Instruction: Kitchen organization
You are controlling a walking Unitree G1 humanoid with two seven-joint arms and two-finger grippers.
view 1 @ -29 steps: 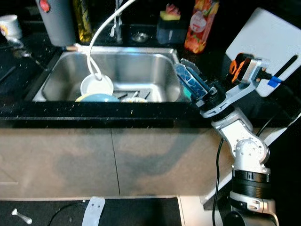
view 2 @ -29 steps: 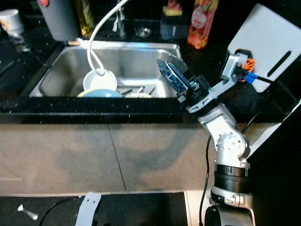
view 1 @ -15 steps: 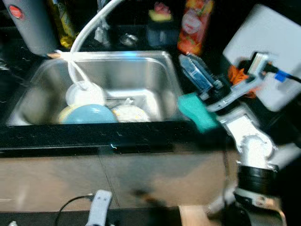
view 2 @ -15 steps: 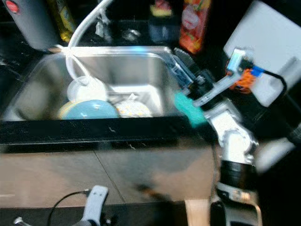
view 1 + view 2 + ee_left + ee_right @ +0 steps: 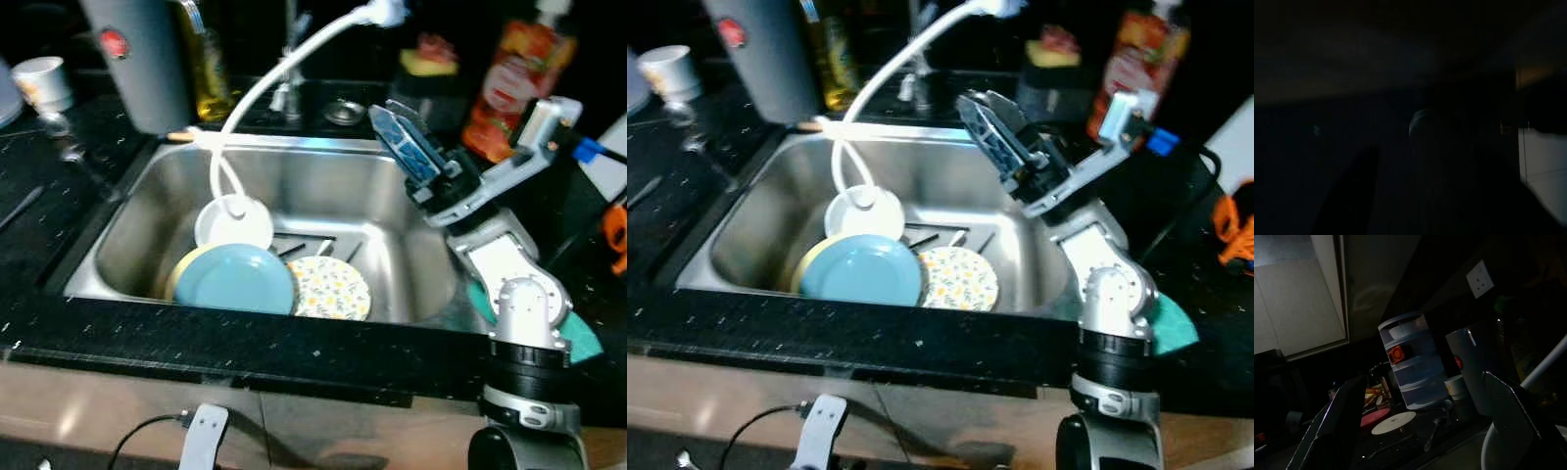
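Note:
My right gripper (image 5: 396,121) hangs open over the right half of the steel sink (image 5: 304,149), with nothing between its fingers (image 5: 1339,423). Down in the sink lie a white bowl (image 5: 233,223), a blue plate (image 5: 237,280) on top of a yellowish one, and a flowered plate (image 5: 334,289). A white faucet hose (image 5: 263,90) curves down into the bowl. A teal sponge (image 5: 581,334) lies on the black counter just right of my right arm. The left wrist view is almost black.
Behind the sink stand a grey canister (image 5: 137,61), an oil bottle (image 5: 206,57), a sponge holder (image 5: 432,65) and an orange bottle (image 5: 511,80). A paper cup (image 5: 44,82) and a spoon sit on the left counter. The black counter edge (image 5: 245,352) runs in front.
The camera has moved nearer and higher over the sink. The teal sponge, at the right gripper a second ago, dropped away and now lies on the counter beside the arm.

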